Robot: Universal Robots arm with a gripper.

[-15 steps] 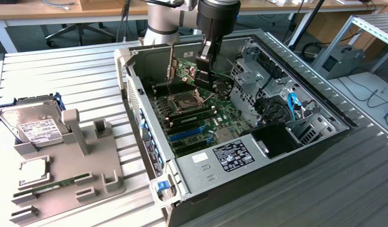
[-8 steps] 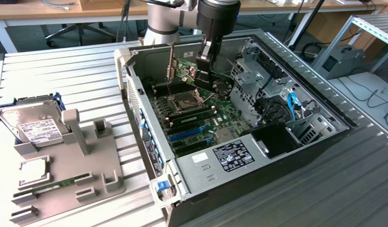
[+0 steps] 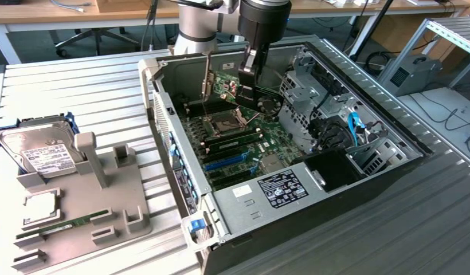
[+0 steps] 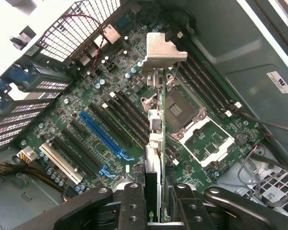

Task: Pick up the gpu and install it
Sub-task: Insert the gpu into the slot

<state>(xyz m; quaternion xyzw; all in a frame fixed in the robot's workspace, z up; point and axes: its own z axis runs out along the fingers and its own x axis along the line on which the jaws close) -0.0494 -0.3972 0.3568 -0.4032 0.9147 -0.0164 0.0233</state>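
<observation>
The gpu (image 3: pixel 233 89), a green board with a black fan and a silver end bracket, hangs on edge above the motherboard (image 3: pixel 235 146) inside the open computer case (image 3: pixel 335 189). My gripper (image 3: pixel 249 77) reaches down from above and is shut on the card's upper edge. In the wrist view the gpu (image 4: pixel 155 124) runs edge-on away from my gripper (image 4: pixel 156 203), its silver bracket at the far end. It hovers over the empty CPU socket (image 4: pixel 182 108). The blue slot (image 4: pixel 103 134) lies off to one side, apart from the card.
On the exterior view's left a grey holder (image 3: pixel 82 212) carries a hard drive (image 3: pixel 40 152), a RAM stick (image 3: pixel 63 224) and a chip (image 3: pixel 40 203). Drive cages and cables (image 3: pixel 349 126) crowd the case's right side. The case walls stand around the motherboard.
</observation>
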